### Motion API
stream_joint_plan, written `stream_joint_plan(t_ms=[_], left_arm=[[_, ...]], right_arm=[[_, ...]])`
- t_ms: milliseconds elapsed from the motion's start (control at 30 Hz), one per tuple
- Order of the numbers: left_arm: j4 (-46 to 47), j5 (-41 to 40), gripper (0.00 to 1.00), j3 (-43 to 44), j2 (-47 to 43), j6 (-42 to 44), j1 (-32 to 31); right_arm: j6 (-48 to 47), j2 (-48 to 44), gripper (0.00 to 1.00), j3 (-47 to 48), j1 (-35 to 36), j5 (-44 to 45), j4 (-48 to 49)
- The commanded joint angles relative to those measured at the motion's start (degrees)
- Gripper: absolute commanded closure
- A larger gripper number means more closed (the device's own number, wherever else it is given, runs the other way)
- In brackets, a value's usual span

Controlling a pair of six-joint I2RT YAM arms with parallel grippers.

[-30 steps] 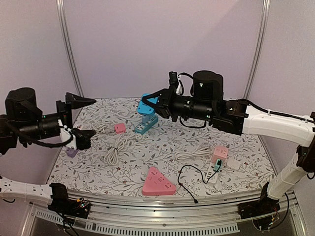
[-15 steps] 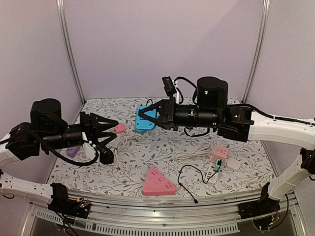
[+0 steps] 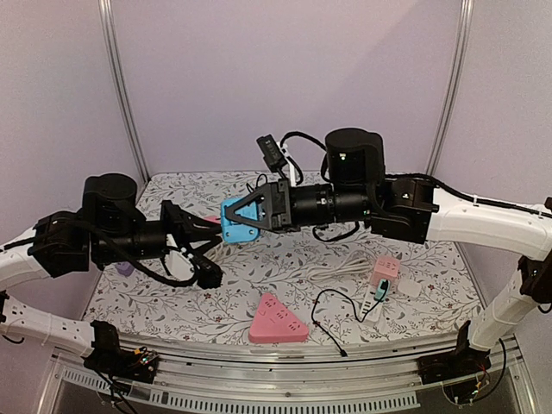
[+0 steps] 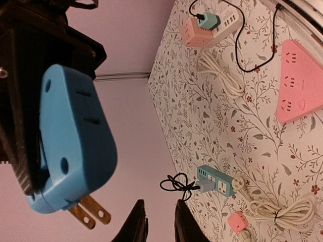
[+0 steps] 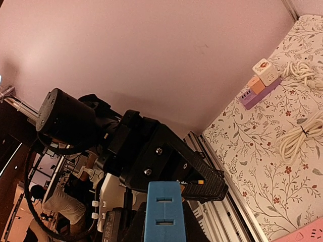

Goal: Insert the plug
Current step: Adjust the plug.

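blue plug [image 3: 231, 226] is seen clamped in the right gripper [image 3: 246, 216] above the table [image 3: 285, 259], at one o'clock from the left gripper [image 3: 197, 250], whose jaws are nearly closed and empty. its prongs [image 4: 96, 209] are best squared to slots on the pink strip [image 3: 278, 321] before being pressed home.

- plug [image 4: 75, 136] — smooth, matt blue plastic; prongs [image 4: 97, 210] of shiny brassy metal
- tablecloth [image 3: 285, 259] — matt, flower-printed cloth
- triangular power strip [image 3: 278, 321]: smooth pink plastic
- frame posts [image 3: 121, 86]: dull brushed metal
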Motion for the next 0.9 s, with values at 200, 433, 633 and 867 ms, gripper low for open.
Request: stream_joint_plan(t_ms=[200, 433, 633, 867], left_arm=[[1.44, 2.63, 0.84, 0.67, 0.38, 0.86, -0.75], [1.97, 3.29, 0.86, 0.97, 1.66, 0.93, -0.84], [2.46, 3.35, 0.88, 0.97, 2.05, 0.97, -0.88], [1.24, 2.01, 0.88, 0.05, 0.6, -0.17, -0.77]], right_arm=[[-4.75, 2.72, 1.0, 5.25, 2.45, 0.63, -6.95], [-6.18, 4.4, 1.0, 8.39, 3.3, 0.15, -8.79], [-7.0, 5.74, 1.0, 9.93, 3.72, -0.49, -9.92], [-8.4, 3.08, 1.0, 8.39, 3.74, 3.13, -12.17]])
